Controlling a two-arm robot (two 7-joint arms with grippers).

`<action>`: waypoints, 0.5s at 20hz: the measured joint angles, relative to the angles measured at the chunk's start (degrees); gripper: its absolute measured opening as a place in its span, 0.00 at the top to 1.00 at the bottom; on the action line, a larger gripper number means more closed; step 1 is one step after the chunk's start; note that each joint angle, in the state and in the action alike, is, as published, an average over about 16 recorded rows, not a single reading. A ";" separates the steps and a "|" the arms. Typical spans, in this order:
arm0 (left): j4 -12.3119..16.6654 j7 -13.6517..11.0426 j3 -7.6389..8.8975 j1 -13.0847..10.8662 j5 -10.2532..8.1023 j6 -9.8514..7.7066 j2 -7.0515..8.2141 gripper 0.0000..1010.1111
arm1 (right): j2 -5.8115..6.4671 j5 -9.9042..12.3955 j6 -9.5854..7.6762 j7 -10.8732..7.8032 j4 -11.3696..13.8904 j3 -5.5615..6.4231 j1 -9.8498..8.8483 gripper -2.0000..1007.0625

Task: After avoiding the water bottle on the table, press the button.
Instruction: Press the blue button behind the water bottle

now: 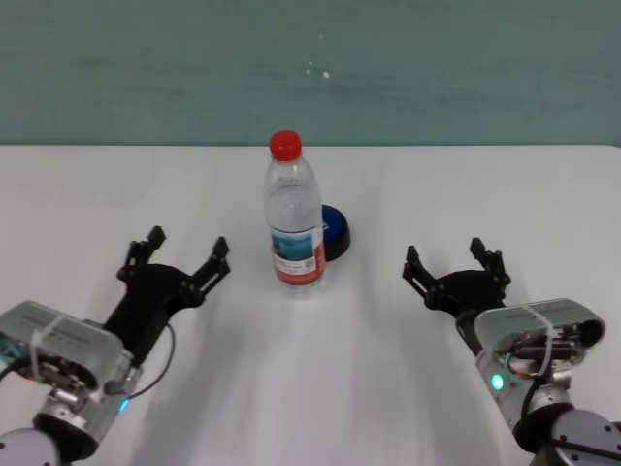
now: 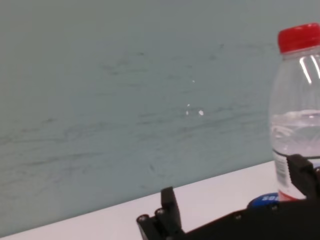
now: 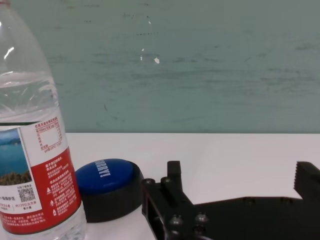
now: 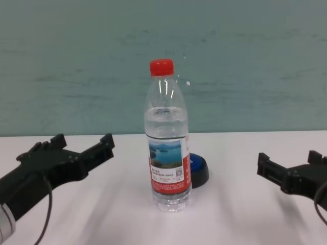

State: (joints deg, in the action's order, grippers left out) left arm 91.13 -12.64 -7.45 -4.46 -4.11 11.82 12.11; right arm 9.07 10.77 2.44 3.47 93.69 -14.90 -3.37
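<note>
The bottle [image 1: 294, 218] stands upright mid-bench [image 1: 310, 388], the button [image 1: 335, 232] just behind it (partly hidden). Left gripper [image 1: 185, 249] and right gripper [image 1: 454, 260] flank it, both spread, holding nothing.

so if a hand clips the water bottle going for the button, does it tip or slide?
Probably tips: the water bottle is tall on a narrow base, and a high hit would topple it. It looks about two-thirds full, so a low nudge may just slide it on the smooth table. It stands right in front of the button.
</note>
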 joint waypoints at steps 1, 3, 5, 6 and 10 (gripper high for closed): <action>0.13 -0.04 -0.11 -0.13 -0.06 -0.03 0.01 0.00 | 0.00 0.00 0.00 0.00 0.00 0.00 0.00 0.00; 0.36 -0.12 -0.32 -0.39 -0.18 -0.09 0.03 0.00 | 0.00 0.00 0.00 0.00 0.00 0.00 0.00 0.00; 0.57 -0.21 -0.50 -0.66 -0.33 -0.13 0.06 0.00 | 0.00 0.00 0.00 0.00 0.00 0.00 0.00 0.00; 0.67 -0.27 -0.58 -0.79 -0.42 -0.15 0.09 0.00 | 0.00 0.00 0.00 0.00 0.00 0.00 0.00 0.00; 1.00 -0.52 -0.87 -1.26 -0.74 -0.14 0.26 0.00 | 0.00 0.00 0.00 0.00 0.00 0.00 0.00 0.00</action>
State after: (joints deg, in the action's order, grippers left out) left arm 92.13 -13.16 -8.33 -5.72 -4.85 11.67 12.37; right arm 9.07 10.77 2.44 3.47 93.69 -14.90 -3.37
